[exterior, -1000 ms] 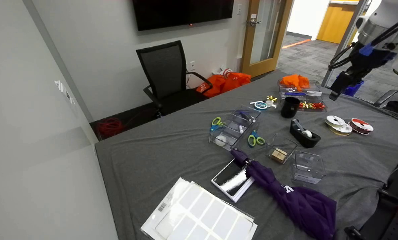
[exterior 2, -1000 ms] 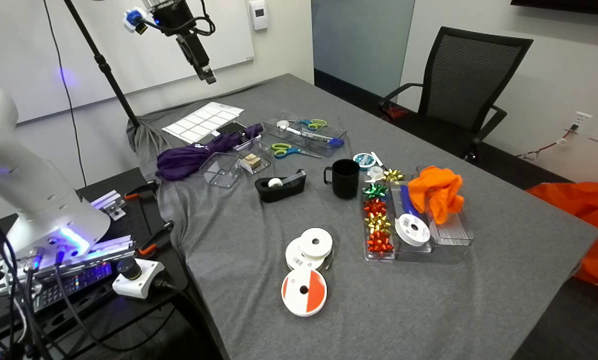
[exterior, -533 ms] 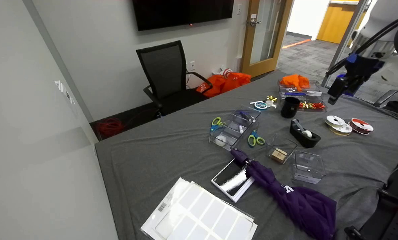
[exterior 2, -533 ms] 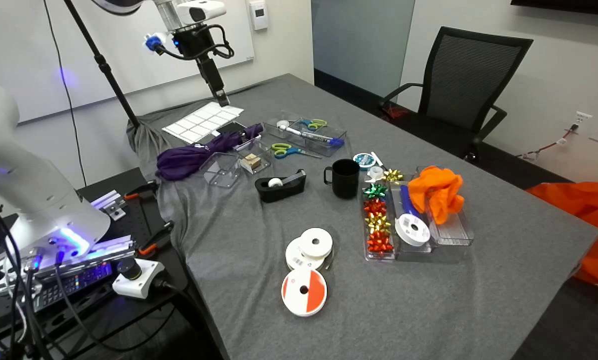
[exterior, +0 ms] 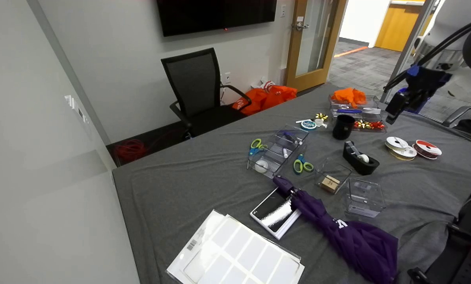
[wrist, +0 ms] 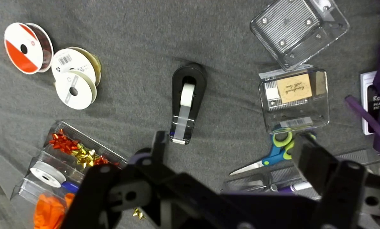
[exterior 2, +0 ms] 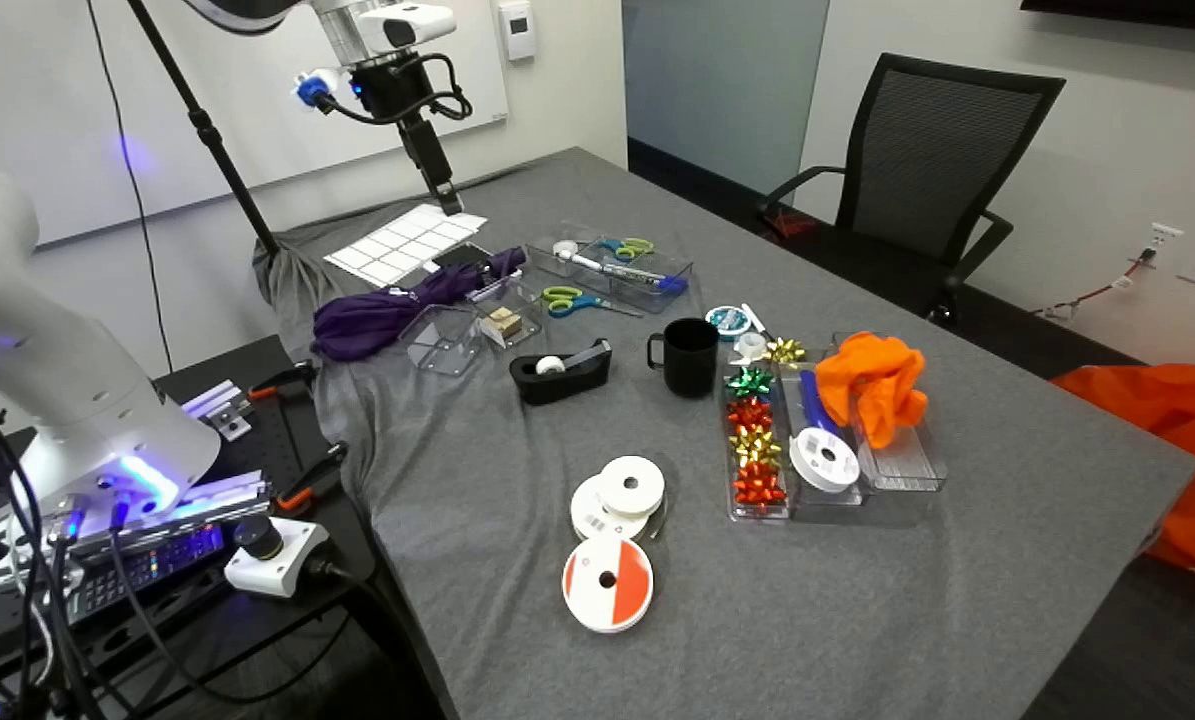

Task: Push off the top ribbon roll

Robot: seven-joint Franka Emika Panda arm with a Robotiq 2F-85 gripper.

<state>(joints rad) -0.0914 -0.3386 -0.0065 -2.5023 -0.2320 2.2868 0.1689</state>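
Observation:
The top ribbon roll is a small white spool. It rests partly over a larger white spool with yellowish ribbon. Both exterior views show the top roll. A red and white spool stands beside the pair, also seen in an exterior view. My gripper is open and empty, its two fingers wide apart in the wrist view. It hangs above the table, apart from the rolls, which lie to the upper left in the wrist view. It shows in both exterior views.
A black tape dispenser lies near the rolls. A black mug stands by a clear tray of bows with another white spool. Clear bins, scissors and a purple umbrella are also on the table.
My gripper has come down and, in an exterior view, moved right toward the table; the last half second shows only a slight shift. The ribbon rolls have not moved.

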